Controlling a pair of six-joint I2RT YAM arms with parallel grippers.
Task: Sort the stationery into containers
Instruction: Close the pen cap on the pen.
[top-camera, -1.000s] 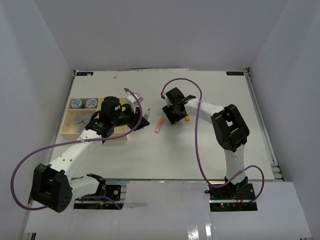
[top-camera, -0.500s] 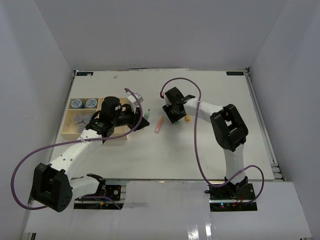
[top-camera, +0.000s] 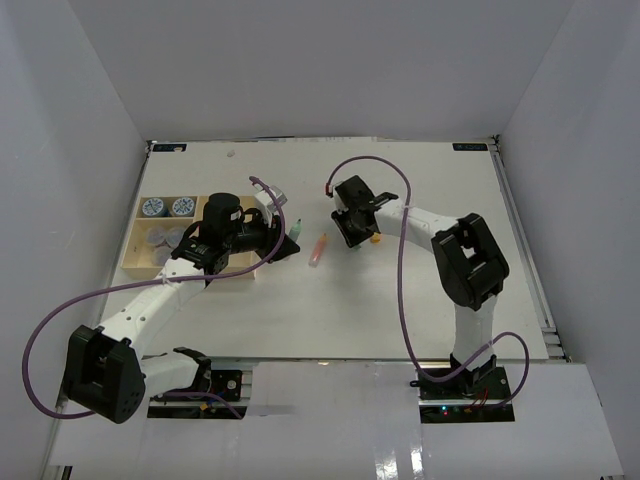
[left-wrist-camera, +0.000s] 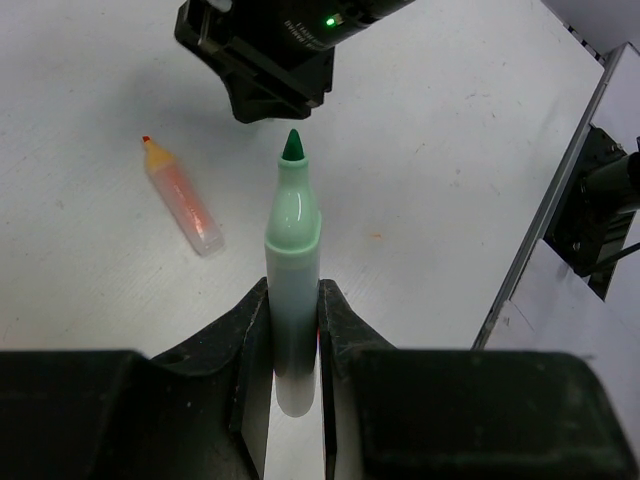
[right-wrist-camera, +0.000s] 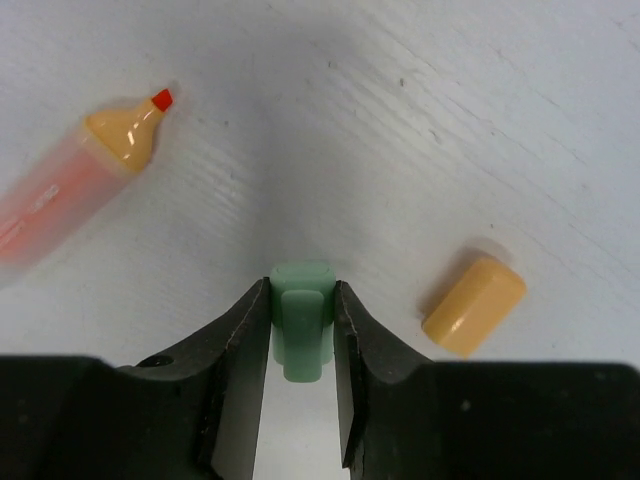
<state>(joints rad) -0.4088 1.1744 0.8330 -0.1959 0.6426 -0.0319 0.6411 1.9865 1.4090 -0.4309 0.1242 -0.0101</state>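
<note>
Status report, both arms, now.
Left gripper shut on uncapped green marker pen. Right gripper shut on small green cap. Uncapped orange marker and yellow-orange cap loose on white table.

Only a narrow strip of table (top-camera: 430, 170) is lying open between the two grippers. The left gripper (left-wrist-camera: 293, 300) is gripping a green marker (left-wrist-camera: 292, 230) that is pointing at the right gripper (right-wrist-camera: 302, 300), which is pinching a green cap (right-wrist-camera: 302, 330). In this strip the orange marker (top-camera: 318, 249) is lying, at about 5 o'clock from the green tip. The yellow cap (top-camera: 375, 238) is sitting just beside the right gripper, at its 4 o'clock. The tray (top-camera: 135, 262) with its jars (top-camera: 182, 206) is blocking the 9 o'clock side. Wide bare table is stretching toward 12 o'clock, 3 o'clock and 6 o'clock. Purple cables (top-camera: 402, 290) are arching over both arms.
</note>
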